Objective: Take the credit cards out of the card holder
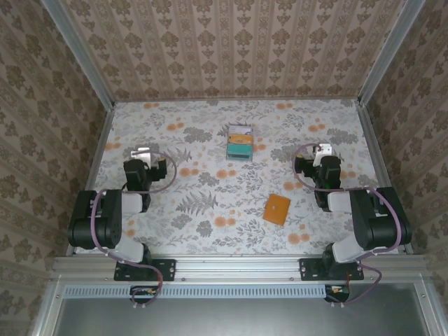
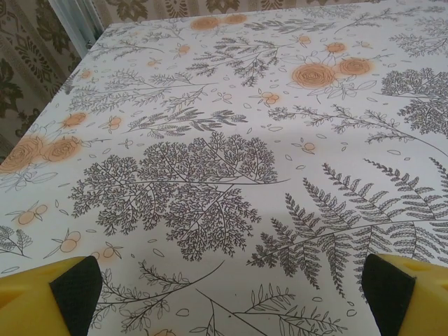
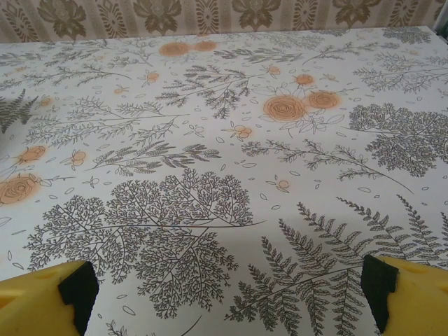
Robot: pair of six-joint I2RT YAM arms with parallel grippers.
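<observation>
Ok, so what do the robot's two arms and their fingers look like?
The left arm and right arm have black joints with light grey links, and a mauve cable loops along each. The fingers are yellow with black pads.

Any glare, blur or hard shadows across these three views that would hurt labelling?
Top external: even, soft light, no glare; the card holder is small and its cards are hard to separate. Left wrist: tablecloth print sharp, no motion blur. Right wrist: equally sharp, no glare or hard shadows.
</observation>
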